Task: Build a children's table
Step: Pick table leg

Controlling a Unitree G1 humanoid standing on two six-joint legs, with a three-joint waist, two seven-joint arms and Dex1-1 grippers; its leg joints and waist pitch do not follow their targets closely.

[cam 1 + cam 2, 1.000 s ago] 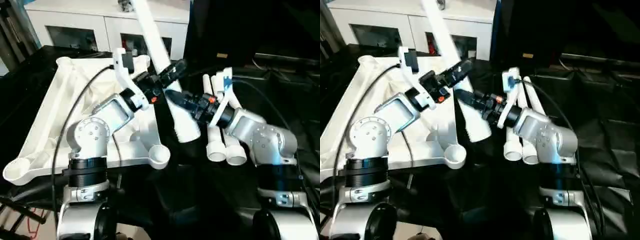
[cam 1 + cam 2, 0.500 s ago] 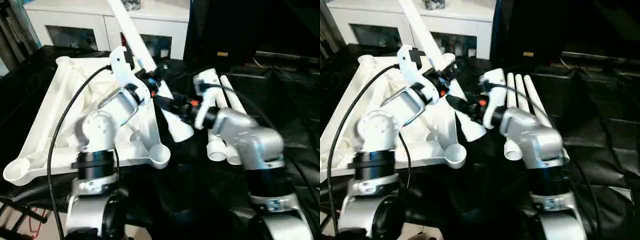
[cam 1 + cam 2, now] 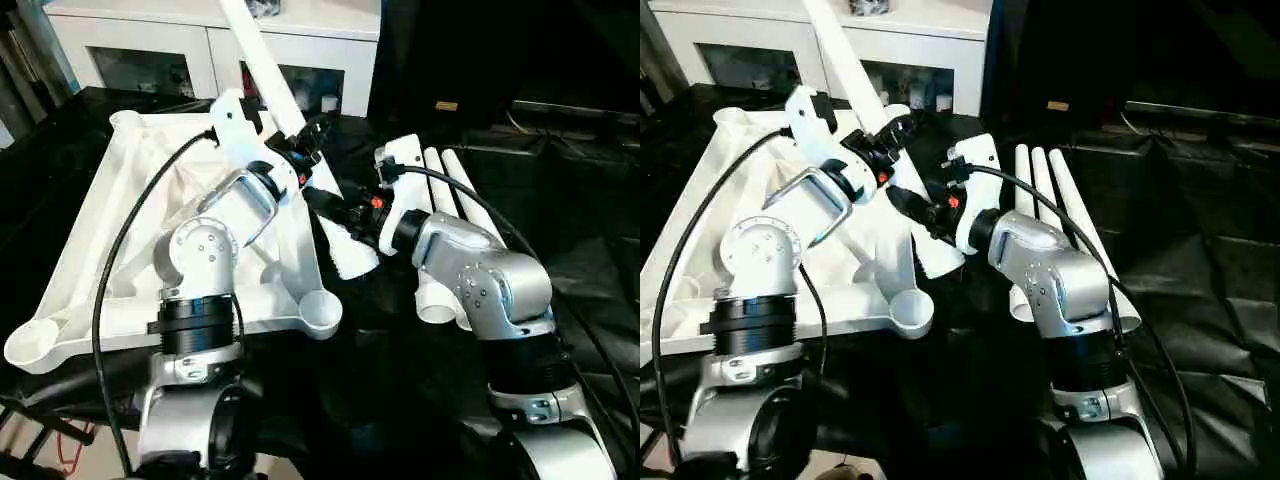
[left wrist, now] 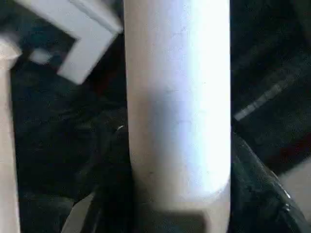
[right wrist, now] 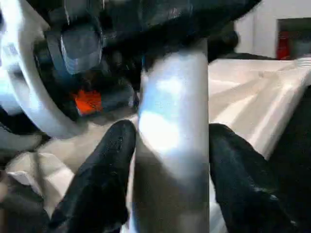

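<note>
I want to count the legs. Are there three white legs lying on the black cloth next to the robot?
Yes, three white legs lie side by side on the black cloth, right of the tabletop.

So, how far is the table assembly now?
No leg looks fitted yet: the tabletop lies underside up and its near corner socket is empty. In hand: both grippers hold one leg tilted beside the tabletop. Left: fitting it and the three legs lying on the black cloth.
</note>
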